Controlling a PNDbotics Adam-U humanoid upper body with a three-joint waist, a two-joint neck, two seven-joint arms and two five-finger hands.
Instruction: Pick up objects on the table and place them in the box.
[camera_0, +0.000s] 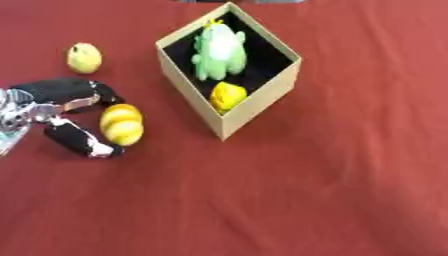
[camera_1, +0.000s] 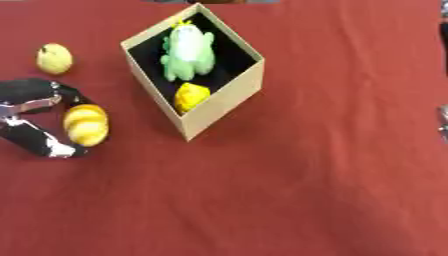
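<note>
Beside the box (camera_0: 262, 102), my left hand (camera_0: 61, 107) is open around the yellow toy (camera_0: 122, 124). It looks soft and light, so I'll squeeze its middle.

Open red table (camera_0: 350, 190) from 3 to 7 o'clock, box (camera_0: 262, 102) walling 12 o'clock, its floor crowded by green plush (camera_0: 219, 50) and yellow toy (camera_0: 227, 95), small yellow ball (camera_0: 84, 57) alone at 10 o'clock
</note>
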